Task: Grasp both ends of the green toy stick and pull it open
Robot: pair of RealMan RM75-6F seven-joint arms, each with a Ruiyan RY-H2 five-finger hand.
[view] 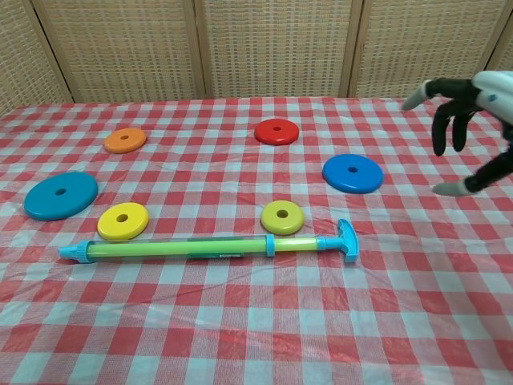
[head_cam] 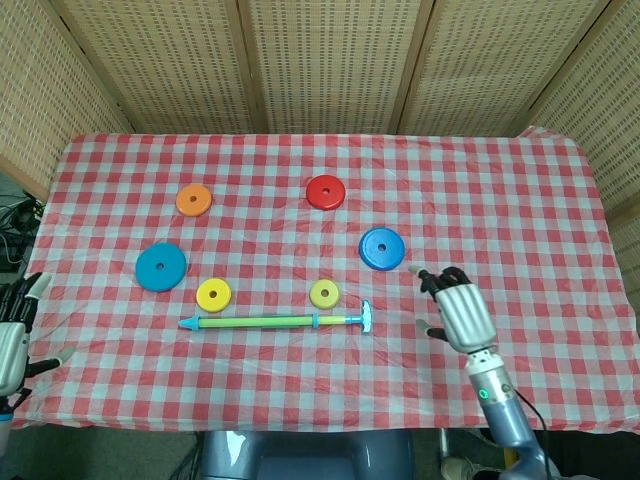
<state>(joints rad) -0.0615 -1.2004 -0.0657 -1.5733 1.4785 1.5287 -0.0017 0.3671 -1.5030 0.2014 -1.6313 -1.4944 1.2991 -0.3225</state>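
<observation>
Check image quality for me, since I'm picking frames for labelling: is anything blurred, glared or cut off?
Head view: even lighting, sharp, no glare; the left hand is cropped at the frame edge. Chest view: the green toy stick with blue T-handle and red-checked tablecloth are crisp with soft shadows; the right hand is slightly blurred and cut off at the edge.
</observation>
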